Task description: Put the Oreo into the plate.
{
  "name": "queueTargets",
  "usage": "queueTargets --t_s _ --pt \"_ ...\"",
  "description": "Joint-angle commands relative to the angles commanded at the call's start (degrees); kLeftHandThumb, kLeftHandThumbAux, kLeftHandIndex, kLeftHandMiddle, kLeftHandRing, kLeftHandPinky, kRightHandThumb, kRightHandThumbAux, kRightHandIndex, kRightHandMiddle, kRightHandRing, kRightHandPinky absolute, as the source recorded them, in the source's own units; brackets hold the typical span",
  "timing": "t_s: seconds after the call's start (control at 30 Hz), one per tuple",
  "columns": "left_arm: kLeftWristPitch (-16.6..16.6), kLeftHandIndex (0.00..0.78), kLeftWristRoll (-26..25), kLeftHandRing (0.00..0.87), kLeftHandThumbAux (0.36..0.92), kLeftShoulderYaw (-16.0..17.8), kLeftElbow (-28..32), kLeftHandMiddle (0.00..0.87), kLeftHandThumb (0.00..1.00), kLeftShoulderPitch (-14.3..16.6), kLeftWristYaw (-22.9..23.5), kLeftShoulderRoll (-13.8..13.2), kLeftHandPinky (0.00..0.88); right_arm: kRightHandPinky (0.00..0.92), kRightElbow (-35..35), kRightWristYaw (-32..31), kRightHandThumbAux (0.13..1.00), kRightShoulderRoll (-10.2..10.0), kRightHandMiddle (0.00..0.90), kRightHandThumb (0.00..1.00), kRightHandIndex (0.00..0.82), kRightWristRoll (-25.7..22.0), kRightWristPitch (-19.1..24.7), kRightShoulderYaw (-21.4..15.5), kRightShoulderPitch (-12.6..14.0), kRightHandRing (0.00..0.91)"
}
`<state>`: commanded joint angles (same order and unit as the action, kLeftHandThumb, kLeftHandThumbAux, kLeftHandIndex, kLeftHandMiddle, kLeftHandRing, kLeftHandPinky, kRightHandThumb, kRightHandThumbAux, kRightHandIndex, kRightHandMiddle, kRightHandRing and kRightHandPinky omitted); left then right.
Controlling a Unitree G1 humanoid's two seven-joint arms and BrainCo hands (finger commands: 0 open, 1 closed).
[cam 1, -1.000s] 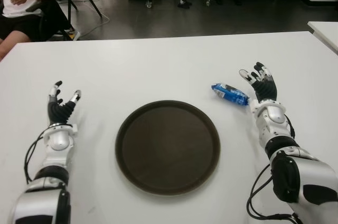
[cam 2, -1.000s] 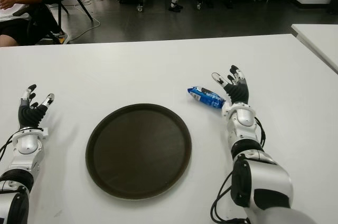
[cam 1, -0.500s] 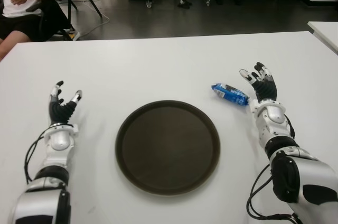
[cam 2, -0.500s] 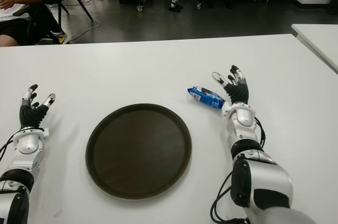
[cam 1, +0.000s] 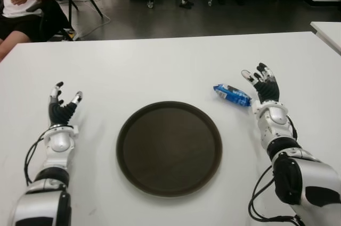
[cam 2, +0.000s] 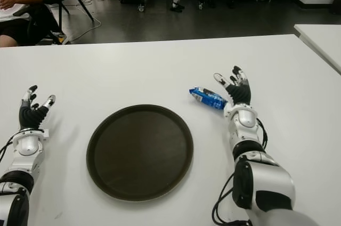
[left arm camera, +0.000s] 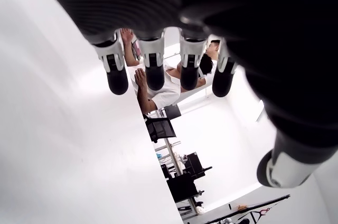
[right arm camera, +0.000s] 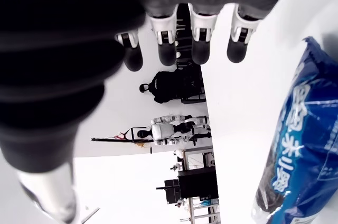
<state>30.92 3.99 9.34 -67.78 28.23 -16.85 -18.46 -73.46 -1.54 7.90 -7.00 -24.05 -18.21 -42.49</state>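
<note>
White worktop (cam 1: 160, 66) carries everything. Dark round plate (cam 1: 169, 147) sits at centre, nothing in it. Blue Oreo (cam 1: 232, 95) packet lies on the worktop beyond the plate's far right rim, apart from it. My right hand (cam 1: 264, 87) is just beside the packet on its right, fingers (right arm camera: 202, 36) spread wide, holding nothing. My left hand (cam 1: 61, 106) shows left of the plate, fingers also spread and holding nothing. Task not begun: grasp, carry and release all remain.
</note>
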Motion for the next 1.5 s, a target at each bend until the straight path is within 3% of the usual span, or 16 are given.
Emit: queueTargets --t_s 0.2,0.37,0.43,0.53,0.63,0.7,0.8,1.1,1.5 --pt "-0.69 0.0 -0.08 0.0 0.61 0.12 -0.35 0.0 0.0 0.12 0.27 -0.08 0.0 0.014 0.19 3.28 0.773 0.04 0.025 0.0 0.032 2.77 -2.21 2.15 0.52 0.012" --pt "-0.72 0.0 0.13 0.0 0.596 -0.05 -0.19 0.0 0.0 0.08 -0.21 0.05 0.0 0.004 0.07 12.29 0.727 2.42 0.009 0.0 0.012 14.34 -3.7 11.58 1.35 0.003" --pt "-0.82 0.0 0.11 0.0 0.595 -0.04 -0.19 0.0 0.0 0.07 -0.25 0.05 0.0 0.001 0.08 19.03 0.719 3.91 0.003 0.0 0.005 22.69 -2.67 18.58 1.43 0.001" --pt "-0.91 0.0 0.24 0.0 0.601 -0.13 -0.24 0.0 0.0 0.11 -0.32 -0.02 0.0 0.0 -0.65 29.66 0.715 5.37 0.001 0.0 0.001 36.41 3.91 30.69 0.38 0.0" --pt "-0.94 0.0 0.46 0.0 0.612 -0.3 -0.35 0.0 0.0 0.25 -0.4 -0.11 0.0 0.0 -2.43 34.0 0.713 4.41 0.0 0.0 0.0 45.1 12.67 39.0 -0.59 0.0" --pt "-0.9 0.0 0.73 0.0 0.611 -0.52 -0.4 0.0 0.0 0.26 -0.5 -0.2 0.0 0.0 -3.6 33.97 0.715 3.0 0.0 0.0 0.0 49.08 18.07 43.2 -0.51 0.0" --pt "-0.57 0.004 2.13 0.0 0.593 -1.65 -0.51 0.0 0.0 0.34 -1.33 -0.29 0.0 0.0 -4.93 28.28 0.739 0.51 0.0 0.0 0.0 54.41 25.81 49.33 -0.21 0.0" --pt "-0.19 0.0 0.92 0.0 0.602 -0.84 -0.5 0.0 0.0 0.69 -1.08 0.61 0.0 0.0 -4.62 17.88 0.824 0.43 0.0 0.0 0.0 56.17 30.48 54.84 -2.46 0.0" --pt "-0.39 0.0 1.56 0.0 0.56 -1.23 0.38 0.0 0.0 0.4 -2.12 0.83 0.0 0.0 -3.86 12.9 0.868 2.01 0.0 0.0 0.0 52.96 30.63 53.97 -3.28 0.0"
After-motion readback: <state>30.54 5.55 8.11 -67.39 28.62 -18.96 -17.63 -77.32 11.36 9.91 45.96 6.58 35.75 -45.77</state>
